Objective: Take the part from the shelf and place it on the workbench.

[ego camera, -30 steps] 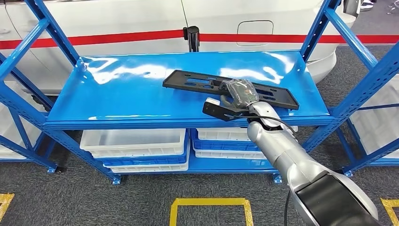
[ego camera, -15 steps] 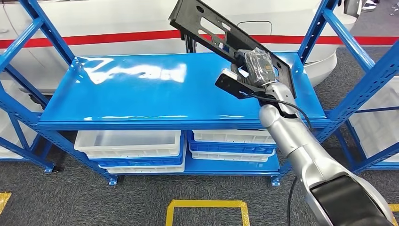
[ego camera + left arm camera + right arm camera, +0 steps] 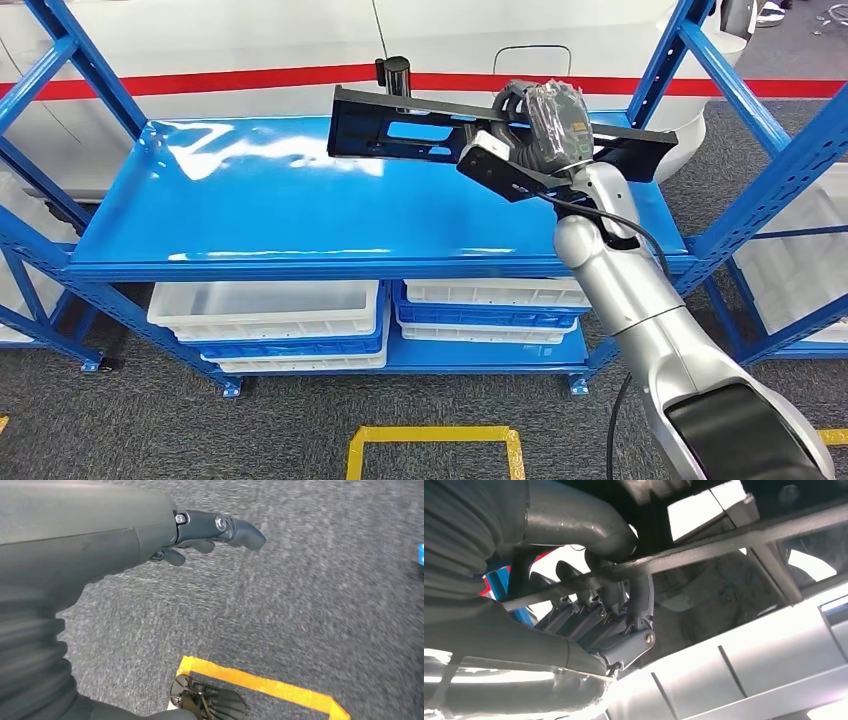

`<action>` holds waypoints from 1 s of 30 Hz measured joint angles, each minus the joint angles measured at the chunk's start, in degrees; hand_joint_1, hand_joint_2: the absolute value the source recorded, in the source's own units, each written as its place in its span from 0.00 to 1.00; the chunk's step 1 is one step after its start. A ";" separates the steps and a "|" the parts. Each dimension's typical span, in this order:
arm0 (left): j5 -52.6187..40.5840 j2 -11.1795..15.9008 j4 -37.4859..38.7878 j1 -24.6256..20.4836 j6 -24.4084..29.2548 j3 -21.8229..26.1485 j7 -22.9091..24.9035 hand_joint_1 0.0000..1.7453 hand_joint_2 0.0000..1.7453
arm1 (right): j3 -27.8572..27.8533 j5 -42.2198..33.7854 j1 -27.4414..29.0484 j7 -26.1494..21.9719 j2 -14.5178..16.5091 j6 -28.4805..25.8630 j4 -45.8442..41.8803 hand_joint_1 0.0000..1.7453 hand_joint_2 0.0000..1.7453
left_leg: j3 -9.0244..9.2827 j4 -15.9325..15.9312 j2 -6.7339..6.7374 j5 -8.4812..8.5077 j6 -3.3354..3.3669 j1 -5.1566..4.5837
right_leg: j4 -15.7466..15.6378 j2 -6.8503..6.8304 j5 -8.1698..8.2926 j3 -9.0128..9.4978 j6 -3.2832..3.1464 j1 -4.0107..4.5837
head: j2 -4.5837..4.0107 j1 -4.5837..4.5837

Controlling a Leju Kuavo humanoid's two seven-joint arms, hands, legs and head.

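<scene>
My right robot hand (image 3: 545, 125) grips the black part (image 3: 400, 128), now lifted off the blue shelf (image 3: 250, 210); left robot hand (image 3: 200, 530) hangs empty, fingers apart; bench next.

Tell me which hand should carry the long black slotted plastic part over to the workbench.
Right. The right hand already grips the long black slotted plastic part, lifted above the glossy blue metal shelf. The left hand hangs over grey carpet floor, holding nothing.
</scene>
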 joint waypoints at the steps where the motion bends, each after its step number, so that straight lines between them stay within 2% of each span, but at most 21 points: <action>1: -0.25 -0.05 -0.01 -0.11 -0.01 -0.05 0.25 0.00 1.00 | -0.23 0.20 0.24 0.03 -0.06 -0.01 -0.12 0.98 1.00 | 0.28 -0.82 0.09 0.51 0.23 0.03 | 0.38 -0.10 -0.46 -0.32 0.07 0.15 | 0.00 0.09; 3: -0.72 -0.19 -0.02 -0.35 -0.05 -0.14 0.75 0.00 1.00 | -0.60 0.57 0.46 0.13 -0.18 0.01 -0.27 0.98 1.00 | 0.56 -2.16 0.27 1.46 0.60 0.10 | 4.55 -0.32 -3.15 -2.31 -0.39 0.30 | 0.00 0.26; 5: -1.09 -0.27 -0.02 -0.48 -0.09 -0.18 1.25 0.00 1.00 | -0.72 0.84 0.95 0.21 -0.22 0.05 -0.25 0.98 1.00 | 0.14 -2.23 0.26 1.82 0.78 -0.26 | 11.94 -0.38 -6.54 -5.35 -0.78 0.20 | 0.00 0.32; 6: -1.20 -0.31 -0.02 -0.49 -0.11 -0.20 1.43 0.00 1.00 | -0.74 0.96 1.34 0.26 -0.23 0.08 -0.22 0.98 1.00 | -0.09 -2.21 0.24 1.97 0.75 -0.38 | 14.51 -0.38 -7.39 -6.29 -0.62 0.18 | 0.00 0.34; 7: -1.29 -0.37 -0.02 -0.49 -0.11 -0.21 1.55 0.00 1.00 | -0.79 1.08 1.67 0.29 -0.23 0.10 -0.19 0.98 1.00 | -0.34 -2.17 0.20 2.14 0.67 -0.46 | 15.15 -0.39 -7.42 -6.28 -0.24 0.16 | 0.00 0.35; 8: -1.34 -0.44 -0.02 -0.49 -0.10 -0.23 1.64 0.00 1.00 | -0.87 1.19 1.87 0.33 -0.23 0.12 -0.17 0.98 1.00 | -0.62 -2.08 0.15 2.32 0.52 -0.49 | 13.23 -0.41 -6.55 -4.96 0.29 0.15 | 0.00 0.38; 9: -1.36 -0.52 -0.02 -0.50 -0.08 -0.24 1.69 0.00 1.00 | -0.98 1.27 1.93 0.37 -0.22 0.14 -0.15 0.98 1.00 | -0.91 -1.89 0.11 2.48 0.36 -0.50 | 9.22 -0.50 -5.23 -2.53 0.82 0.11 | 0.00 0.40; 11: -1.42 -0.61 -0.02 -0.52 -0.05 -0.25 1.75 0.00 1.00 | -1.25 1.39 1.90 0.37 -0.16 0.15 -0.15 0.98 1.00 | -1.55 -1.32 0.07 2.70 -0.03 -0.59 | 2.13 -0.59 -3.22 1.76 1.04 0.21 | 0.00 0.39; 12: -1.44 -0.63 -0.02 -0.54 -0.04 -0.26 1.76 0.00 1.00 | -1.37 1.44 1.87 0.37 -0.14 0.16 -0.14 0.98 1.00 | -1.86 -0.87 0.01 2.80 -0.24 -0.66 | 0.49 -0.57 -2.75 2.67 0.86 0.28 | 0.00 0.38; 14: -1.49 -0.65 -0.02 -0.55 -0.02 -0.31 1.76 0.00 1.00 | -1.52 1.53 1.88 0.37 -0.10 0.17 -0.10 0.98 1.00 | -2.37 -0.34 -0.17 3.16 -0.80 -0.72 | 0.56 -0.42 -2.23 2.38 0.34 0.48 | 0.00 0.30; 15: -1.49 -0.62 -0.02 -0.53 -0.01 -0.34 1.76 0.00 1.00 | -1.57 1.53 1.86 0.37 -0.11 0.17 -0.07 0.98 1.00 | -2.64 -0.07 -0.28 3.20 -1.09 -0.58 | 0.43 -0.45 -2.07 2.16 -0.08 0.19 | 0.00 0.29; 17: -1.49 -0.56 -0.02 -0.47 0.02 -0.40 1.76 0.00 1.00 | -1.59 1.56 1.79 0.37 0.02 0.17 -0.04 0.98 1.00 | -3.68 1.87 -0.35 1.01 -1.94 -0.22 | 0.30 -0.56 -1.30 1.59 -1.24 -0.19 | 0.00 0.20; 19: -1.50 -0.55 -0.02 -0.47 0.02 -0.48 1.76 0.00 1.00 | -1.60 1.59 1.73 0.37 0.20 0.17 -0.03 0.98 1.00 | -5.87 8.29 -0.35 -4.28 -2.93 0.28 | 0.24 -0.66 -0.42 0.64 -2.01 -0.32 | 0.00 0.01; 20: -1.52 -0.56 -0.02 -0.47 0.00 -0.55 1.78 0.00 1.00 | -1.61 1.60 1.75 0.37 0.24 0.19 0.02 0.98 1.00 | -7.02 12.34 -0.34 -6.79 -3.36 0.54 | 0.27 -0.68 0.00 0.07 -2.10 -0.31 | 0.00 -0.07; 21: -1.57 -0.56 -0.02 -0.47 -0.01 -0.61 1.80 0.00 1.00 | -1.61 1.60 1.79 0.37 0.27 0.25 0.09 0.98 1.00 | -7.67 15.53 -0.34 -8.38 -3.65 0.75 | 0.29 -0.68 0.46 -0.51 -2.05 -0.30 | 0.00 -0.09; 22: -1.63 -0.56 -0.02 -0.47 -0.02 -0.67 1.82 0.00 1.00 | -1.61 1.60 1.85 0.37 0.28 0.32 0.17 0.98 1.00 | -7.45 17.02 -0.33 -8.87 -3.80 0.91 | 0.30 -0.67 0.91 -1.07 -1.95 -0.29 | 0.00 -0.09; 23: -1.70 -0.56 -0.02 -0.48 -0.02 -0.70 1.85 0.00 1.00 | -1.61 1.60 1.90 0.37 0.27 0.39 0.24 0.98 1.00 | -6.07 16.26 -0.33 -8.29 -3.80 1.02 | 0.31 -0.66 1.34 -1.61 -1.79 -0.28 | 0.00 -0.10; 25: -1.80 -0.53 -0.03 -0.53 -0.03 -0.74 1.89 0.00 1.00 | -1.67 1.61 1.95 0.37 0.28 0.45 0.28 0.98 1.00 | -0.25 9.02 -0.36 -6.22 -3.24 1.06 | 0.30 -0.62 2.19 -2.45 -1.38 -0.28 | 0.00 -0.11; 27: -1.85 -0.45 -0.05 -0.61 -0.05 -0.77 1.89 0.00 1.00 | -1.84 1.61 1.93 0.36 0.32 0.44 0.27 0.98 1.00 | 4.73 2.00 -0.39 -5.63 -2.54 0.71 | 0.14 -0.68 3.01 -2.83 -0.69 -0.24 | 0.00 -0.03; 28: -1.86 -0.42 -0.07 -0.64 -0.07 -0.78 1.89 0.00 1.00 | -1.90 1.62 1.92 0.35 0.38 0.44 0.27 0.98 1.00 | 5.62 0.49 -0.38 -5.79 -2.20 0.44 | 0.01 -0.77 3.41 -2.87 -0.29 -0.29 | 0.00 -0.10; 30: -1.88 -0.39 -0.06 -0.65 -0.09 -0.79 1.90 0.00 1.00 | -1.98 1.65 1.96 0.33 0.49 0.48 0.27 0.98 1.00 | 5.43 -0.15 -0.34 -4.94 -1.33 0.02 | -0.57 -0.89 4.29 -2.86 0.57 -0.33 | 0.00 -0.19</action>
